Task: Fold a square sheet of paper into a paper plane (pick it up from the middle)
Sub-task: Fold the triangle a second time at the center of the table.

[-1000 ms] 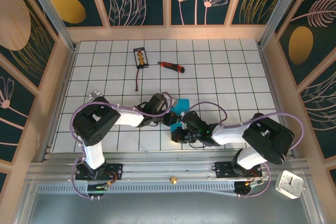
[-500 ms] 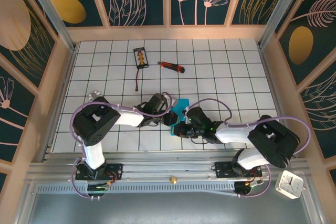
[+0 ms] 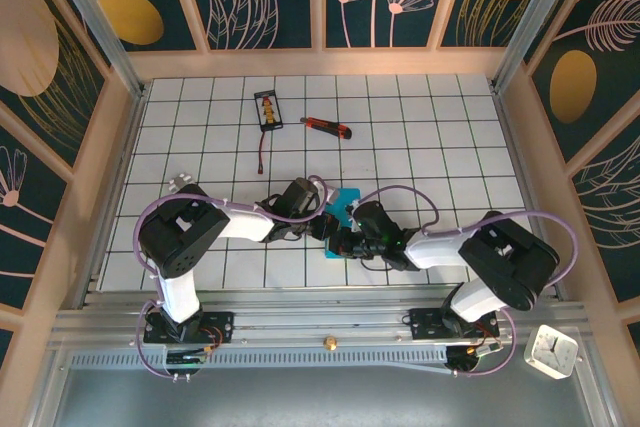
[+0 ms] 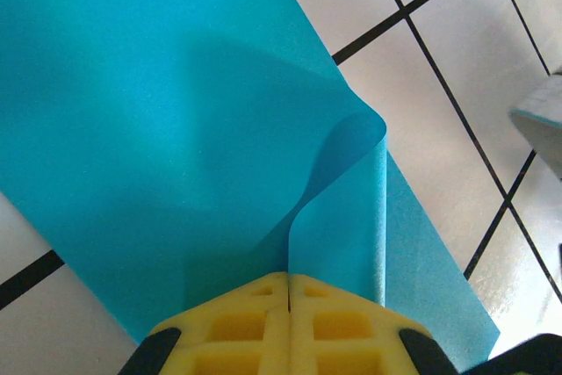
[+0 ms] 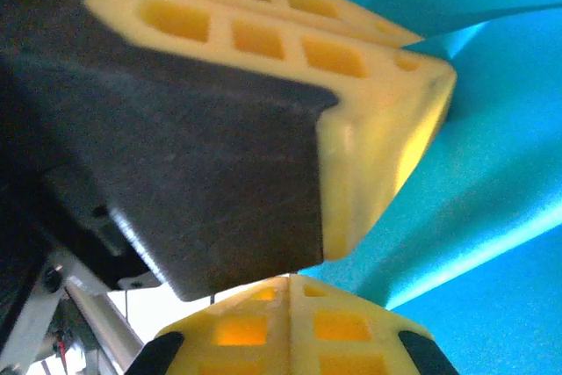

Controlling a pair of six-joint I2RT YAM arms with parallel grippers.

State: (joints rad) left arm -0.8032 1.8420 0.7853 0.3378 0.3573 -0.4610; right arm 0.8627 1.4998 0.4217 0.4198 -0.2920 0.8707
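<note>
The square sheet of paper (image 3: 347, 198) is cyan-blue and lies partly folded on the white grid table, between my two grippers. In the left wrist view the paper (image 4: 158, 120) spreads flat, and one curled flap rises from it into my left gripper (image 4: 289, 280), which is shut on that flap. From above, the left gripper (image 3: 321, 223) sits at the paper's left edge. My right gripper (image 5: 290, 280) is shut, its tips right under the left gripper's yellow fingers (image 5: 369, 120) and against the paper (image 5: 492, 217). I cannot tell whether paper lies between its pads. From above, the right gripper (image 3: 343, 238) crowds the left one.
A red-and-black utility knife (image 3: 327, 128) and a small black packet (image 3: 267, 110) lie at the back of the table. Wooden walls fence in the table (image 3: 450, 147) on three sides. A white clock (image 3: 552, 351) sits outside, near the right base.
My right gripper has moved toward the back of the table, closing in on the left gripper and the paper. The left gripper has kept its hold and its place.
</note>
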